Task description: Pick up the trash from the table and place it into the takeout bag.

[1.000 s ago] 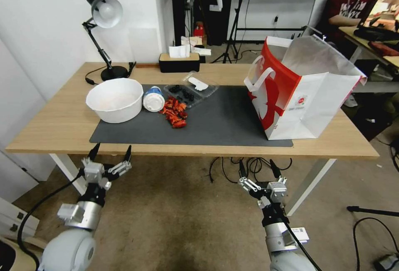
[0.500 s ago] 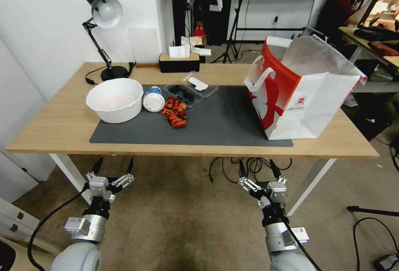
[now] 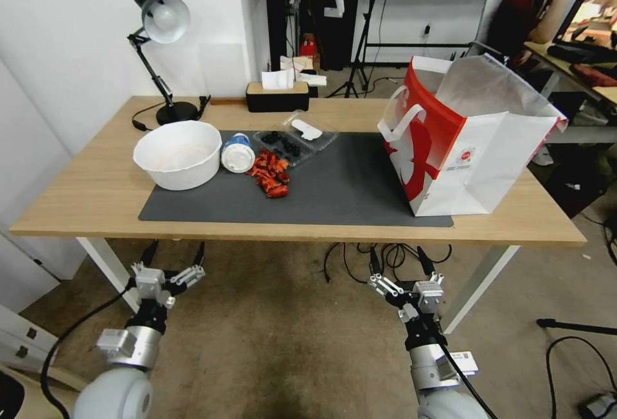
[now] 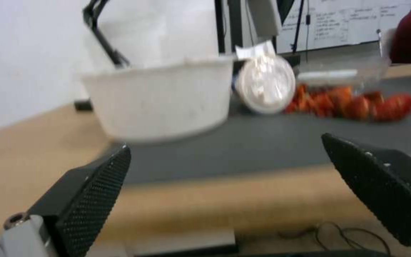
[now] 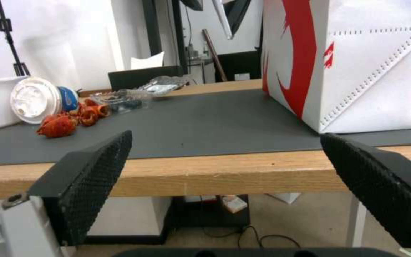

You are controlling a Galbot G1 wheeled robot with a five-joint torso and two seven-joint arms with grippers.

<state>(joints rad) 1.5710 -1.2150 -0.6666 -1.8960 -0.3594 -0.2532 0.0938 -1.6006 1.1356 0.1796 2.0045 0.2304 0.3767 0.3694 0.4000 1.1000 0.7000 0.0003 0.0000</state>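
Observation:
The trash lies at the left of the dark mat (image 3: 347,187): a white bowl (image 3: 177,154), a blue cup with a white lid (image 3: 236,152) on its side, red crayfish shells (image 3: 270,173) and a clear tray (image 3: 294,138). The red and white takeout bag (image 3: 469,142) stands open at the table's (image 3: 83,197) right end. My left gripper (image 3: 175,253) hangs open below the front edge, facing the bowl (image 4: 162,101), cup (image 4: 266,84) and shells (image 4: 353,105). My right gripper (image 3: 397,261) is open below the edge too, facing the bag (image 5: 358,64).
A black desk lamp (image 3: 160,53) and a black tissue box (image 3: 276,96) stand along the table's back edge. Cables (image 3: 379,255) lie on the floor under the table, between its white legs (image 3: 475,287). A person sits at another desk behind the bag.
My left gripper has drawn back from over the table's front edge to just below it in the picture, still open. The right arm and the things on the table have not moved.

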